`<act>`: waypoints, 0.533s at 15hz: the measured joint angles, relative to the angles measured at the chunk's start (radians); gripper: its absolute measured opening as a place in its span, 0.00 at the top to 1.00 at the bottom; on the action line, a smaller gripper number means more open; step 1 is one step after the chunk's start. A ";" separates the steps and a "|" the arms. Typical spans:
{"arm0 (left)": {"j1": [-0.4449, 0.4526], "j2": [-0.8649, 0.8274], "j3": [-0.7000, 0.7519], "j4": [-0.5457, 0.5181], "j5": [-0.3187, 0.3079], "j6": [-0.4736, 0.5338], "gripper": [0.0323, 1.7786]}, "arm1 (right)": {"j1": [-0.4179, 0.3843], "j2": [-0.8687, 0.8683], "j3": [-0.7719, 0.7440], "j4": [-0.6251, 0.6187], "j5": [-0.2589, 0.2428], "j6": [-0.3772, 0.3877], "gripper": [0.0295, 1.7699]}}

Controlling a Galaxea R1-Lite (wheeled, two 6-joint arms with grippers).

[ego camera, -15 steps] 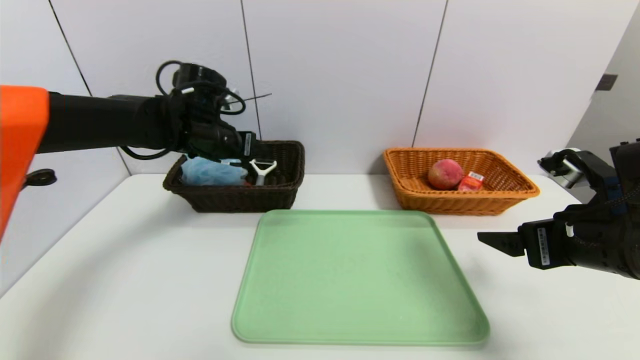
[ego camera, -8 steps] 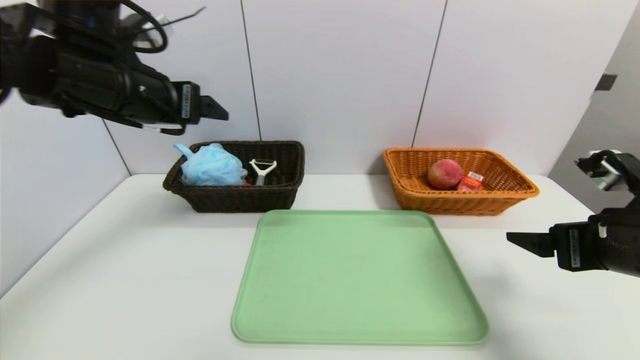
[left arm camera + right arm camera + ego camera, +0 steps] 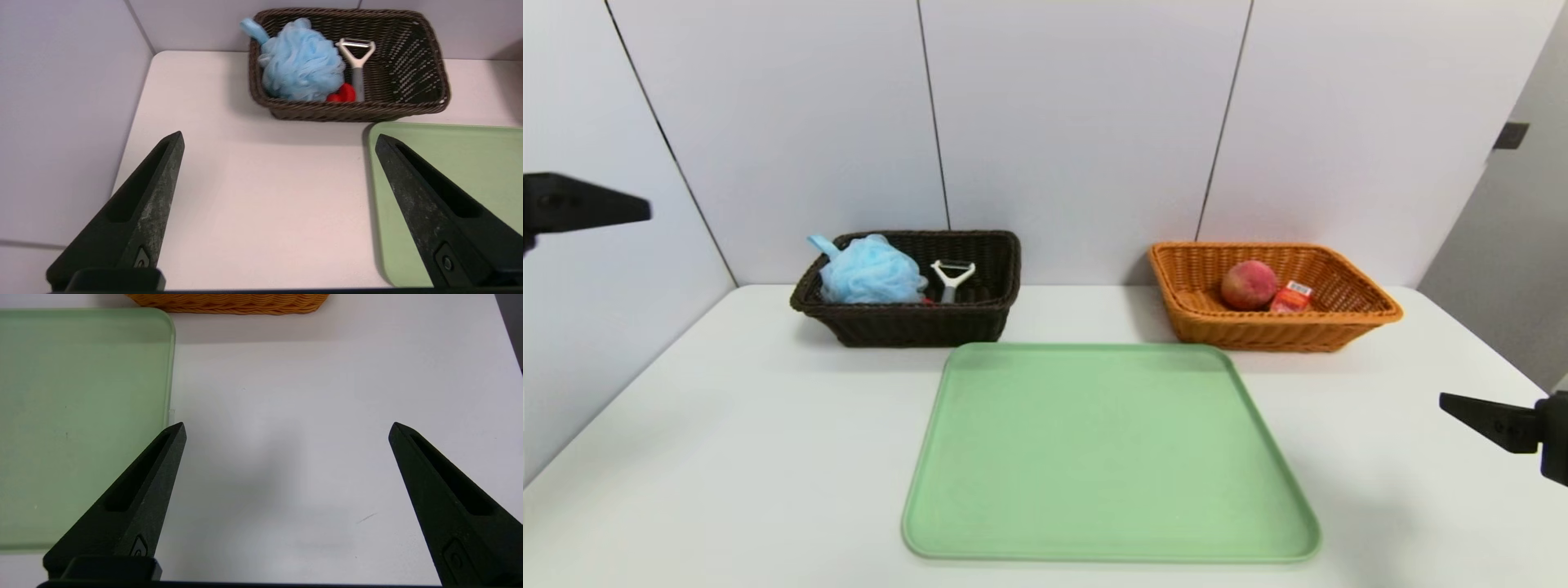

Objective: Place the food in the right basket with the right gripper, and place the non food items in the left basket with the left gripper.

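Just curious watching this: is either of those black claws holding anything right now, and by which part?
Nothing is held. The left gripper and right gripper both stand wide open with only bare white table between their fingers.

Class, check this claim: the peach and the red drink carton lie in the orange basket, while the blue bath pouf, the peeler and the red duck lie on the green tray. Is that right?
Not quite. The bath pouf, peeler and red duck lie in the dark brown basket, not on the green tray, as the left wrist view shows. The peach and drink carton do lie in the orange basket.
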 joint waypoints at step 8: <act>0.155 -0.659 0.581 0.001 -0.003 0.001 0.05 | -0.033 -0.383 0.191 0.000 -0.006 -0.003 0.03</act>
